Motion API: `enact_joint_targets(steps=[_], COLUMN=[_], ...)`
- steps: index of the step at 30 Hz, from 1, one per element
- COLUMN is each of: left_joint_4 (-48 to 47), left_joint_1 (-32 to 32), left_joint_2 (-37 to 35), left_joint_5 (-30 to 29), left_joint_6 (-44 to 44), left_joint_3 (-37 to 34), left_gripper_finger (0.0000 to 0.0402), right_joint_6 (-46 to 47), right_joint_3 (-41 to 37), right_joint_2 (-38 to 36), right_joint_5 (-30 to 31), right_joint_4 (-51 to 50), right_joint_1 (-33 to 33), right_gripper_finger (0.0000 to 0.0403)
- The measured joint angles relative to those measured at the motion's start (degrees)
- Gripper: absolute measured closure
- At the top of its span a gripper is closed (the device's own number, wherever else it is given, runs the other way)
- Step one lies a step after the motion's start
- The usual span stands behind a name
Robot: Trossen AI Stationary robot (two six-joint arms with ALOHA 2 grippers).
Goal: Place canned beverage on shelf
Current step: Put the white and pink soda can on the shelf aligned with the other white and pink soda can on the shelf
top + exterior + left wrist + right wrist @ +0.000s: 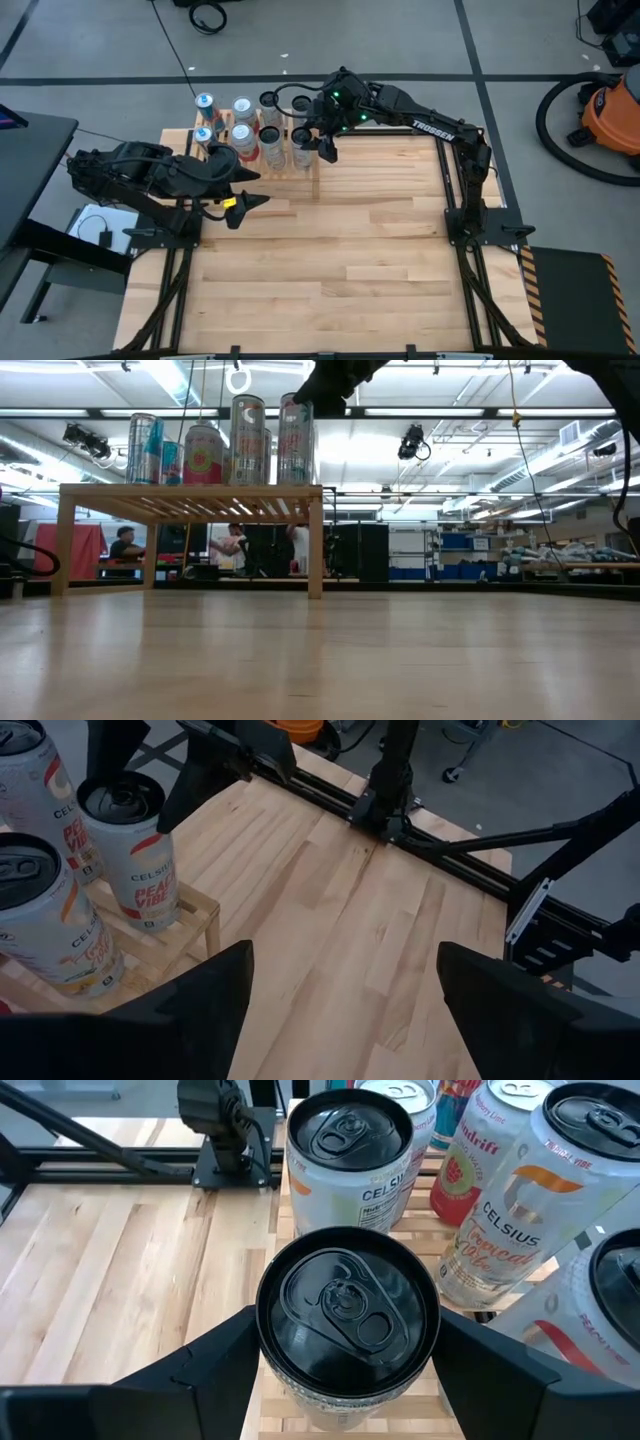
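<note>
The shelf (190, 492), a low light-wood rack with a slatted top, stands at the table's far left and bears several cans upright on their bases. The can (348, 1315) with a black top stands at the shelf's right end (302, 152), nearest the table's middle. My right gripper (348, 1380) is open. It comes slanting down from the right, one finger close on either side of this can, apart from it by a sliver. My left gripper (243, 200) hangs open and empty above the table, just in front of the shelf.
Other cans crowd the slats right beside the black-topped can, among them a white one (350, 1160) behind it and a tall one (520, 1200) next to it. Bare tabletop (380, 250) spreads to the right and toward the near edge.
</note>
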Motion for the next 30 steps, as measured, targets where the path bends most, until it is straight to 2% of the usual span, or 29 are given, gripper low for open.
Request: enact_joint_targets(steps=[12,18,30], left_joint_4=[0.02,0.0,0.0], left_joint_1=[-0.01,-0.01,0.01], left_joint_2=[0.0,0.0,0.0], left_joint_5=[0.0,-0.01,-0.02], left_joint_6=[-0.04,-0.07,0.28], left_joint_3=[0.0,0.0,0.02], left_gripper_finger=[0.0086,0.0086,0.0086], right_joint_6=[-0.58,-0.61,-0.62], right_joint_3=[-0.05,-0.09,-0.11], right_joint_2=[0.0,0.01,-1.17], right_joint_5=[0.31,2.91,1.29], right_joint_4=[0.28,0.3,0.51], right_joint_1=[0.19,0.55,0.53], right_gripper_finger=[0.0103,0.0087,0.0085])
